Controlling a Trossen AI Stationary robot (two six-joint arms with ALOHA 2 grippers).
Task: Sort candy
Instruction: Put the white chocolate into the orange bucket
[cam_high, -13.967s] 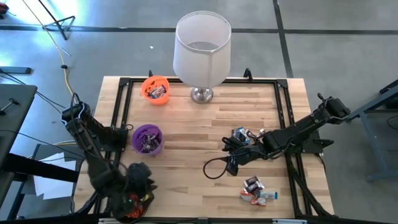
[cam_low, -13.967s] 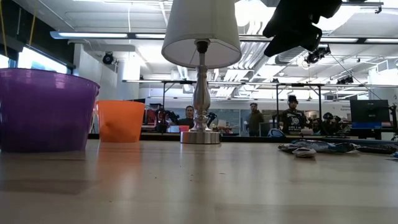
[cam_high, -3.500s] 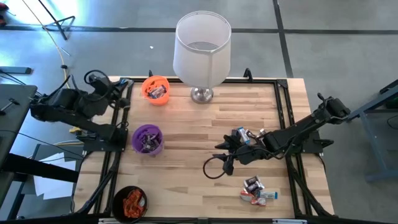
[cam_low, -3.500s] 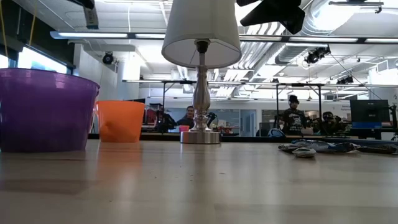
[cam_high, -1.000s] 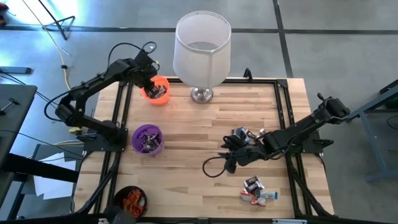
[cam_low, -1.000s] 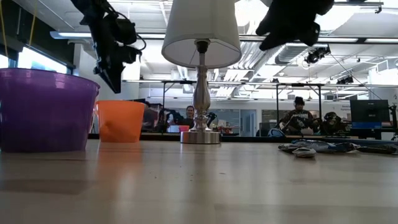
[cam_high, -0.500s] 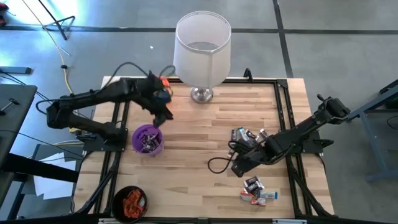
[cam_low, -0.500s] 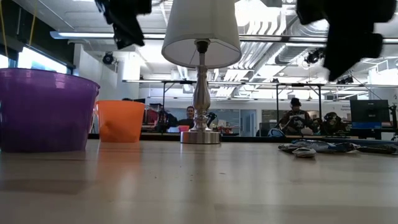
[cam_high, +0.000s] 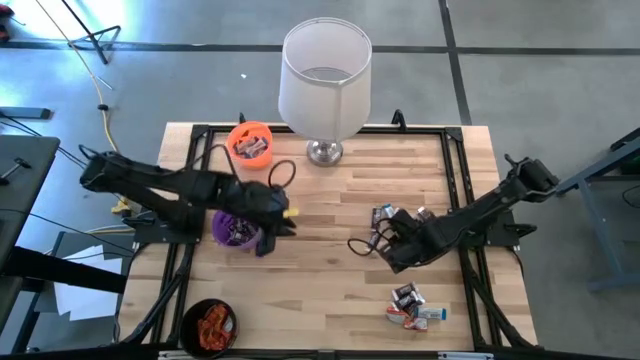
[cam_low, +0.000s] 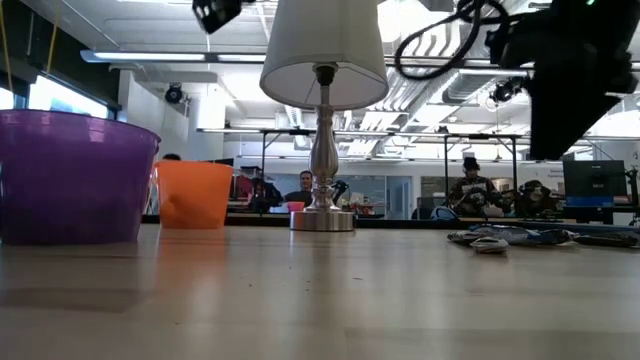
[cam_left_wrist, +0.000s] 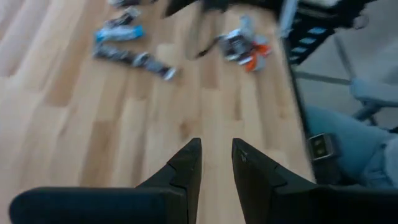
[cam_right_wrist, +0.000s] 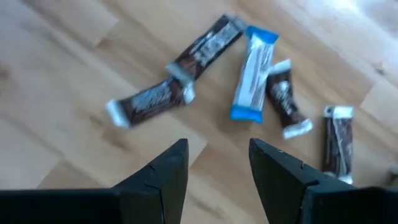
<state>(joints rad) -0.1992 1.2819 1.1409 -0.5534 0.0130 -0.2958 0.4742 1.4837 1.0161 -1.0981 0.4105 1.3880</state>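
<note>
Wooden table; no wrapper writing legible. Left gripper, fingers apart and empty, has swung from the orange cup to beside the purple cup. Right gripper, spread, hangs over candy.

Open-plan lab: exposed ceiling ducts, monitor, seated people.

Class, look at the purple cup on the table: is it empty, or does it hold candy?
It holds candy. From above, the purple cup shows small dark wrapped pieces inside its rim; the left arm partly covers one side.
</note>
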